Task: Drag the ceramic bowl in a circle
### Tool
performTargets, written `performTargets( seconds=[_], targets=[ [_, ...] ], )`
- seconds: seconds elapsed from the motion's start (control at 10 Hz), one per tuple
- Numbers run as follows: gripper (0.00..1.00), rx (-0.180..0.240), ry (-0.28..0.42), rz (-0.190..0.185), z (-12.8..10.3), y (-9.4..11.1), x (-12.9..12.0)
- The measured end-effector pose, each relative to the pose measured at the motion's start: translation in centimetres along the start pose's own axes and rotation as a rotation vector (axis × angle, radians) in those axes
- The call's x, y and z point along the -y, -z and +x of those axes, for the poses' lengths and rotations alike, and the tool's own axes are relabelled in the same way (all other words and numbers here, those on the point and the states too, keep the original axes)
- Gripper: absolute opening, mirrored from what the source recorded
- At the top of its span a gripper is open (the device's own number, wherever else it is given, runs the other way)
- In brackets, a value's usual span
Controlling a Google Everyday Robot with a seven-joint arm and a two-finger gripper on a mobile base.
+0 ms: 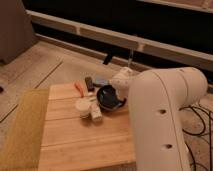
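The pincer (pixel 119 88), pressed together at the right rim of the ceramic bowl (pixel 107 96), which sat toward the bench's (pixel 85 142) back edge just beside a white cup (pixel 82 106), probably needed firm contact and a tight arc clear of that cup.

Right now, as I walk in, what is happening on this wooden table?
The robot's arm reaches over the wooden table, and its gripper is shut on the rim of the ceramic bowl, on the side nearest the arm. The bowl is moving with the gripper, close to a small white cup.
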Motion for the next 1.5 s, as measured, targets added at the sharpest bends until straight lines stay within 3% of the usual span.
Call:
performTargets(
  seconds=[0.3,0.6,0.8,1.1,1.5],
  targets=[
    [0.0,0.003,-0.036,0.038,1.6,0.9,3.9],
    [0.0,0.004,-0.084,0.123,2.0,1.7,8.3],
    [0.0,-0.001,-0.115,0.189,0.8,1.5,10.0],
    [0.0,0.016,-0.127,0.227,-2.5,1.5,9.9],
    [0.0,0.047,-0.041,0.202,-5.1,1.7,5.8]
  ],
)
